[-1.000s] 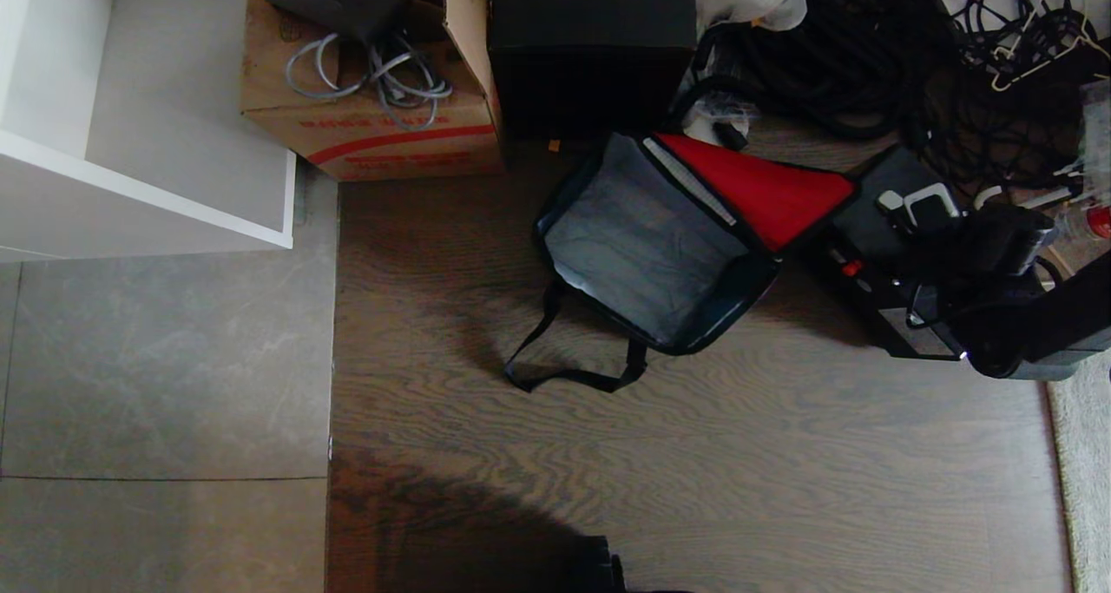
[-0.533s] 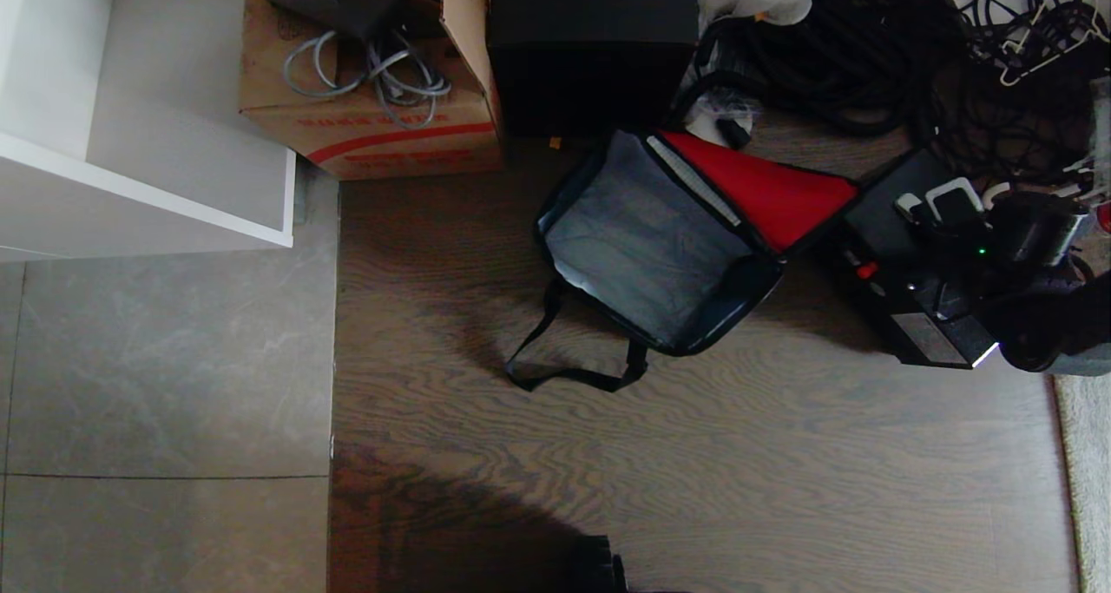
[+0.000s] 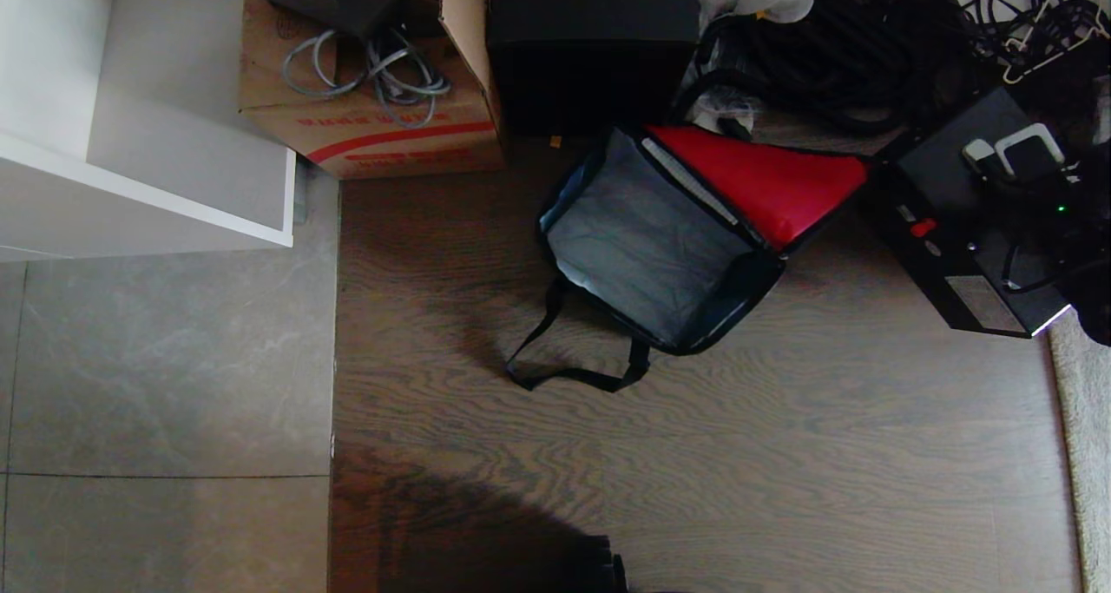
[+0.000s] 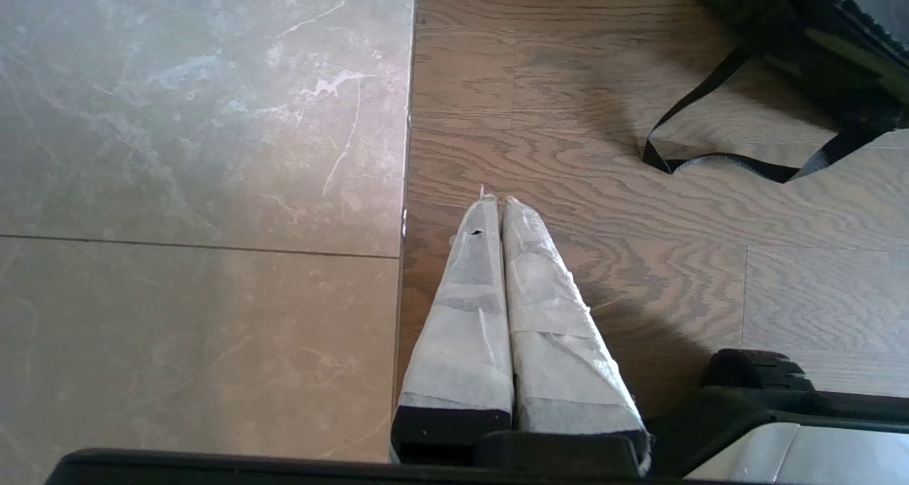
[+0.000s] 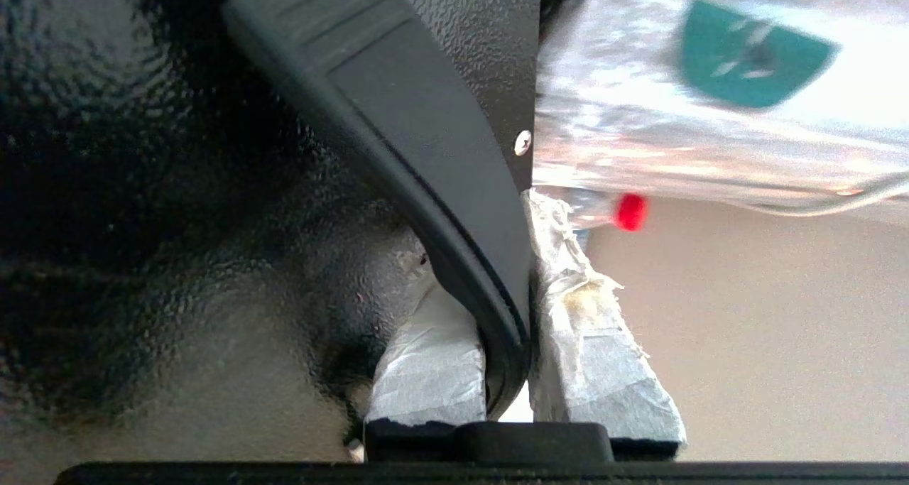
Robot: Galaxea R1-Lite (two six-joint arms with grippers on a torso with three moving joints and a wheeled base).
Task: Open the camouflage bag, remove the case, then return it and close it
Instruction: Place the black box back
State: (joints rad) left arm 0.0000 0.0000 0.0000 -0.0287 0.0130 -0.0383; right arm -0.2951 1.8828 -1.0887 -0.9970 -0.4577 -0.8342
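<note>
brown wood-grain plank floor (image 3: pixel 781 454) runs underfoot, meeting grey marbled tile (image 3: pixel 156 367) on the robot's left. the left gripper (image 4: pixel 496 202) hangs just above the planks near that seam, its tape-wrapped fingers pressed together on nothing. farther out, the soft camouflage bag with black trim (image 3: pixel 664 237) lies unzipped, grey lining and red flap showing, its strap looped on the floor. right of it, the flat black rectangular hard case (image 3: pixel 963 220) is being lifted outside the bag, tilted; the right gripper (image 5: pixel 508 286) is clenched on its handle. beyond stand a brown cardboard box (image 3: pixel 364 115), a tall black box (image 3: pixel 590 46) and tangled black cables (image 3: pixel 859 55).
</note>
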